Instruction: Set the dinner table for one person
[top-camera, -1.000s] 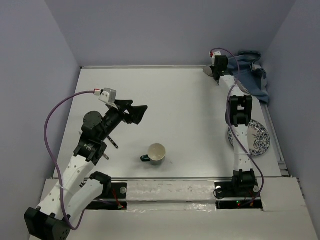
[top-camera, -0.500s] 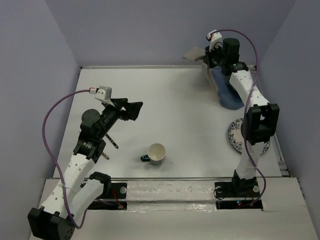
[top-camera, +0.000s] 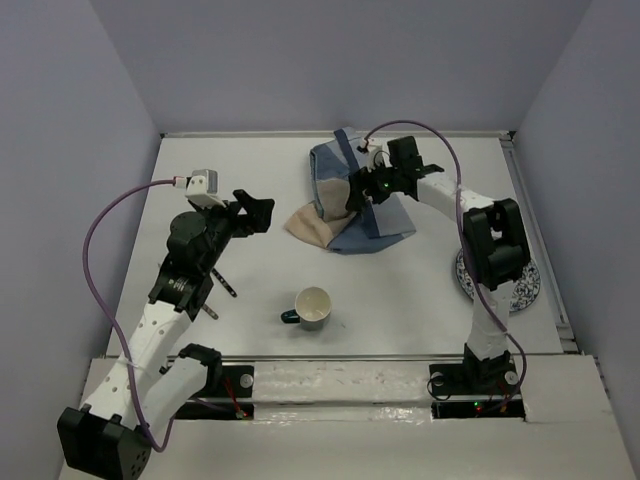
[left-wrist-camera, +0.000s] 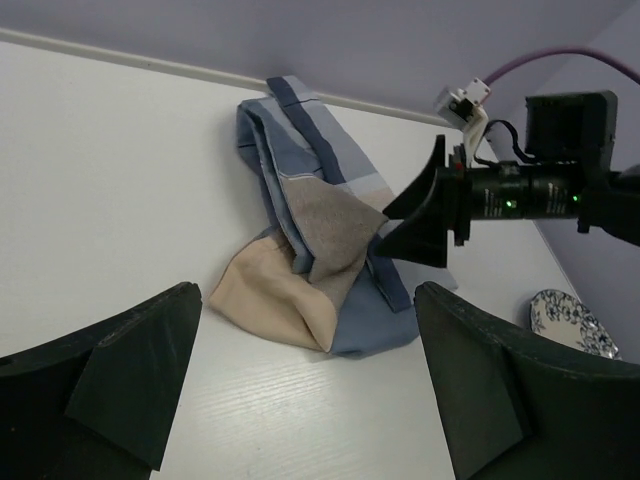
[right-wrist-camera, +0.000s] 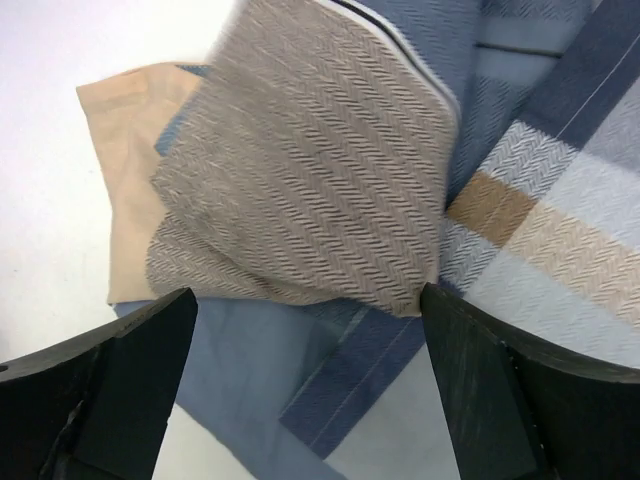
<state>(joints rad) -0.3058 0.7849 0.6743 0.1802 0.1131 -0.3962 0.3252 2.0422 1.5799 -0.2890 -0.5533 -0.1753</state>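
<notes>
The white dinner table (top-camera: 400, 290) carries a placemat (top-camera: 325, 200) of blue and tan patchwork cloth. It lies crumpled and folded over itself in the far half, a little right of the middle, with its top end close to the far edge. A tan flap points toward the left side, and a brown herringbone patch is doubled over on top.

The right claw (top-camera: 354, 193) hangs right over that heap with its fingers (right-wrist-camera: 110, 390) spread wide, one on each side of the brown patch. I can't make out any cloth pinched between them.

The left claw (top-camera: 258, 213) is spread wide too and holds nothing. It is up over the left half of the table, pointing toward the cloth but well apart from it.

A pale cup (top-camera: 313, 307) with a dark handle stands upright near the middle of the near edge. A blue-patterned plate (top-camera: 528, 280) sits by the right edge, partly hidden behind the right arm.
</notes>
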